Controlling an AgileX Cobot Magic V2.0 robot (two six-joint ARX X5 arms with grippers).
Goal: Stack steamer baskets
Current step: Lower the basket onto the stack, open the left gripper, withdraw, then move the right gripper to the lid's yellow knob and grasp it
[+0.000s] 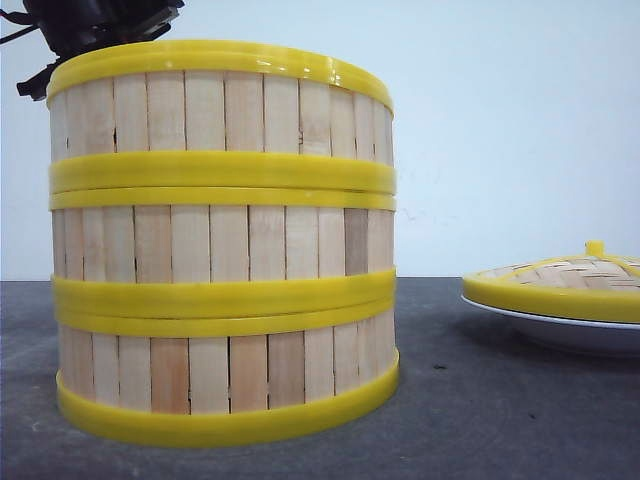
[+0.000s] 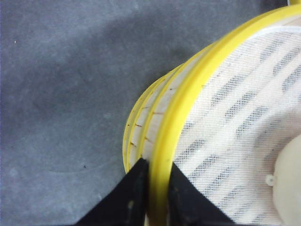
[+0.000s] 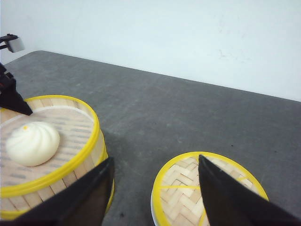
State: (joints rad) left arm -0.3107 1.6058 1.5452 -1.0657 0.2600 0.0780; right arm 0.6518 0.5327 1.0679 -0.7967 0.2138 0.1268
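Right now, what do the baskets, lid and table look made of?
Baskets: walls of pale vertical slats, grain visible, looks like wood or bamboo; rims smooth glossy yellow, likely plastic. The top one has a white mesh-like liner.
Lid: woven pale strips, probably bamboo, in a yellow rim, likely plastic.
Table: dark grey, matte, finely textured; material unclear.
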